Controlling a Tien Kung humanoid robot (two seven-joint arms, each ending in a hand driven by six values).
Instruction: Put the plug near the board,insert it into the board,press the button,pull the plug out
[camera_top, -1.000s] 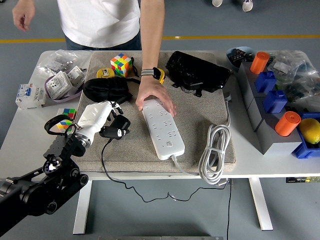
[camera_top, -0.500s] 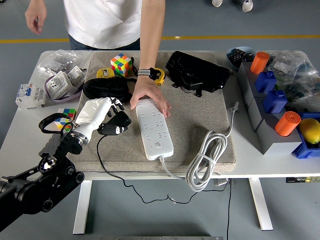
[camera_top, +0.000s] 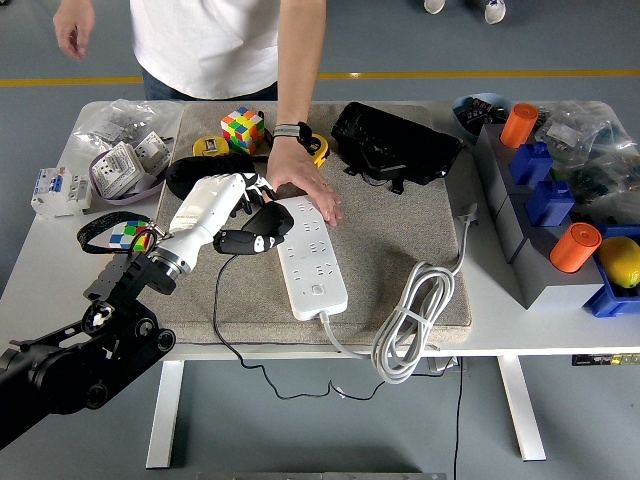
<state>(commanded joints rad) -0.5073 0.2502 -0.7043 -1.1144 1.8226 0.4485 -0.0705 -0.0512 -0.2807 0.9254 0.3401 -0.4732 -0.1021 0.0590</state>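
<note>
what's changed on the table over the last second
The left hand carried the black plug rightward to the power strip's edge. The person's hand pulled the strip left, dragging its coiled cord along. Everything else stayed put.

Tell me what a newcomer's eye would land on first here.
At centre, the robot's left hand grips a black plug right at the white power strip on the grey mat. A person's hand holds the strip's far end. Bright accents: a Rubik's cube behind, orange cylinders at right.
</note>
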